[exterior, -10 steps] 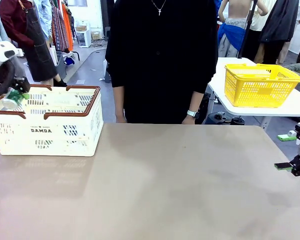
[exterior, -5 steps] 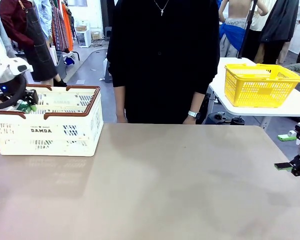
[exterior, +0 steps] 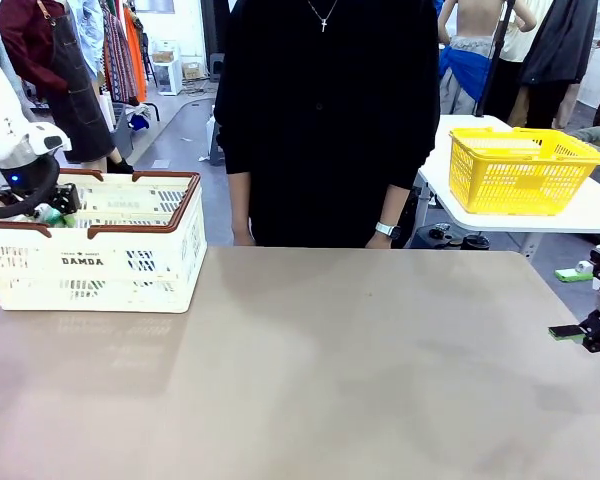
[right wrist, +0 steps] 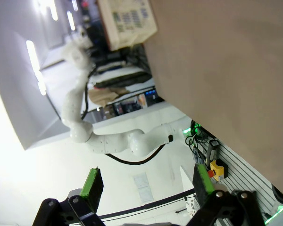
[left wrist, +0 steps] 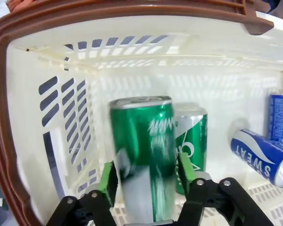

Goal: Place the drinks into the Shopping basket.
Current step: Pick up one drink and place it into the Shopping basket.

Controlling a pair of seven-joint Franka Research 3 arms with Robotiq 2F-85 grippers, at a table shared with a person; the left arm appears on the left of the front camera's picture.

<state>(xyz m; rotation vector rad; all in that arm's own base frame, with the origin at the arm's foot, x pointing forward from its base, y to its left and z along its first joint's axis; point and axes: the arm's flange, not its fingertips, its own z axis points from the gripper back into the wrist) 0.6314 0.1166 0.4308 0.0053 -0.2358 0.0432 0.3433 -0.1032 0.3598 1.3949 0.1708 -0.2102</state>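
Observation:
Inside the cream Shopping basket (left wrist: pixel 33 94), a green can (left wrist: pixel 144 150) stands blurred between the green pads of my left gripper (left wrist: pixel 147 176). The jaws are parted slightly wider than the can, so the gripper is open. A second green can (left wrist: pixel 193 141) stands just behind it. A blue can (left wrist: pixel 262 155) lies on its side to the right, with another blue can (left wrist: pixel 280 115) upright beyond it. From the front, the left gripper (exterior: pixel 55 210) dips into the back left of the Shopping basket (exterior: pixel 130 260). My right gripper (exterior: pixel 580 335) hovers open at the table's right edge, its pads (right wrist: pixel 92 188) holding nothing.
A person in black (exterior: pixel 325 120) stands at the far side of the table, hands down. A yellow mesh basket (exterior: pixel 520 170) sits on a white side table at the back right. The brown tabletop (exterior: pixel 360 370) is bare.
My left arm has moved right and down into the basket with the green can, and its jaws have just parted from the can. The right arm has not moved.

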